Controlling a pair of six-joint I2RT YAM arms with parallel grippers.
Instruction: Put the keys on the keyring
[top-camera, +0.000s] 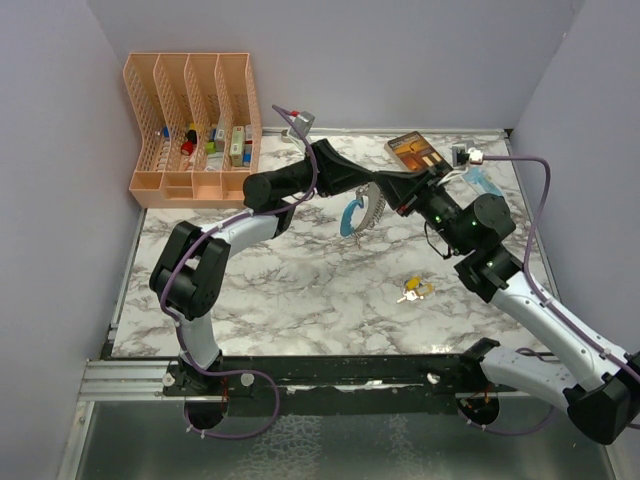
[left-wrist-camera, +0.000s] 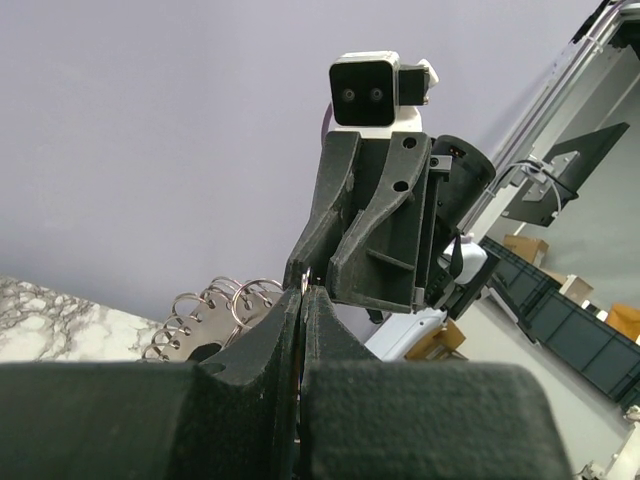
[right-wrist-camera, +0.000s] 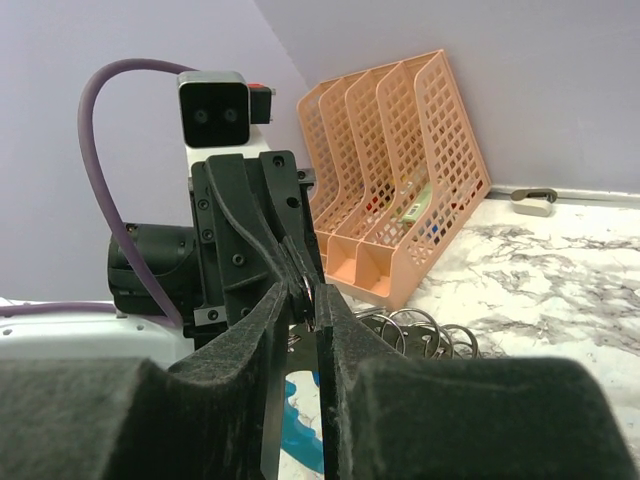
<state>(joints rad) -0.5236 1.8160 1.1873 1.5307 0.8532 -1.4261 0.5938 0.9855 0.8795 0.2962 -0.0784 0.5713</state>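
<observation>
I hold the keyring (top-camera: 356, 212) aloft near the tabletop's (top-camera: 300, 290) back edge for threading. The left gripper (left-wrist-camera: 302, 290) is pressed together on it. The right gripper (right-wrist-camera: 305, 297), nearly closed, apparently pinches its ring.

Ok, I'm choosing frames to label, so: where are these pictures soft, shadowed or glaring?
Top external: even light, no harsh glare, sharp on the keyring, only faint shadows on the table. Left wrist: the left gripper fills the bottom, dark and soft. Right wrist: the right gripper looms dark too, and the orange rack reads clearly.
</observation>
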